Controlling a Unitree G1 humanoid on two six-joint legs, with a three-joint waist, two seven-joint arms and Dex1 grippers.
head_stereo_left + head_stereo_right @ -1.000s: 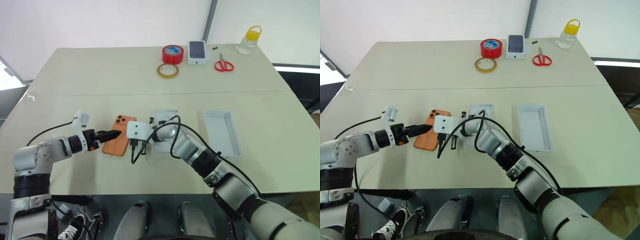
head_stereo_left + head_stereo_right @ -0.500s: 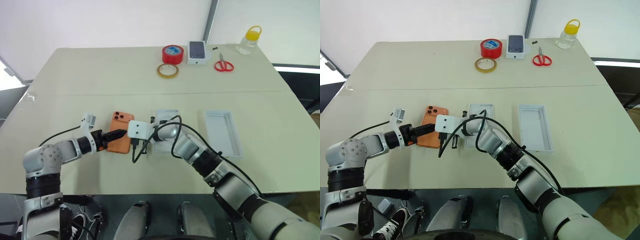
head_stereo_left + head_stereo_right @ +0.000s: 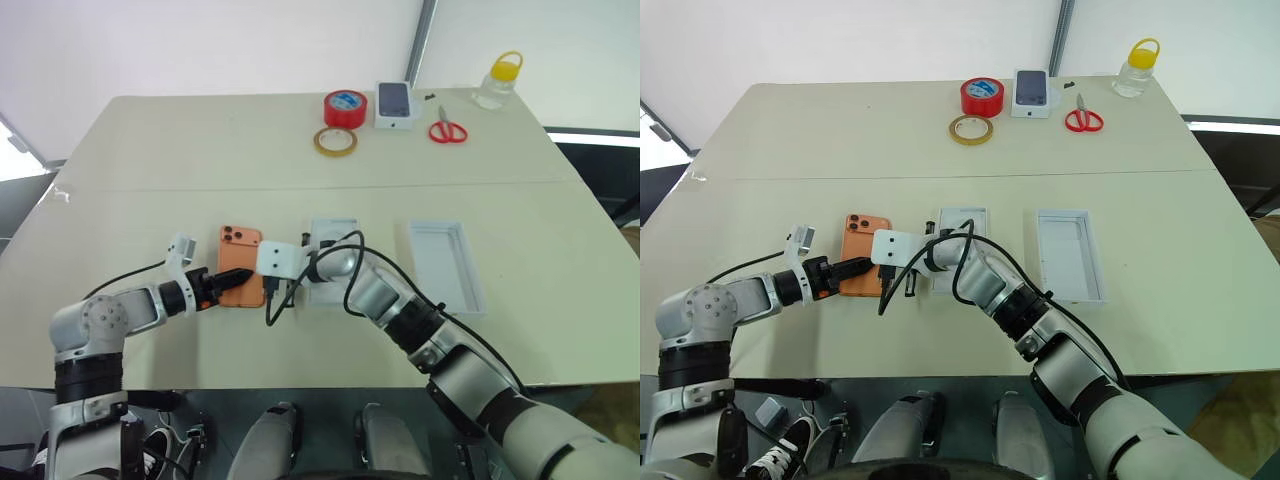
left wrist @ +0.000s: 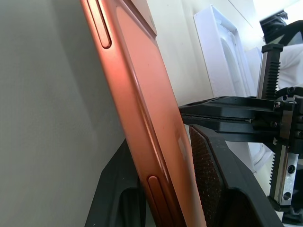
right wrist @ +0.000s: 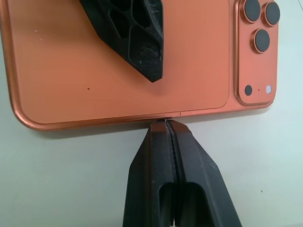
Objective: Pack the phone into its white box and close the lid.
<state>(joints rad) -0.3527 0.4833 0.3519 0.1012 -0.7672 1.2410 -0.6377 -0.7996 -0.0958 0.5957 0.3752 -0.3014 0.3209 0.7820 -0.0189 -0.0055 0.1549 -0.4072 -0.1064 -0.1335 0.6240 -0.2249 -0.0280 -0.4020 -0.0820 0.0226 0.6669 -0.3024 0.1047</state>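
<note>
The orange phone lies back up on the table, its three lenses at the far corner. My left gripper is closing on the phone's left edge, with one finger under it and the padded finger on top. My right gripper is shut, and its tips press against the phone's long right edge. The white box lies just right of the phone, largely hidden under my right arm. Further right lies the lid, rim up and white inside.
At the table's far edge are a red tape roll, a tan tape ring, a small white box printed with a phone, red scissors and a yellow-capped bottle.
The left gripper, open beside the phone a second ago, is closing on its left edge. The phone has swung from tilted to square with the table. The right gripper has stayed at the phone's edge.
</note>
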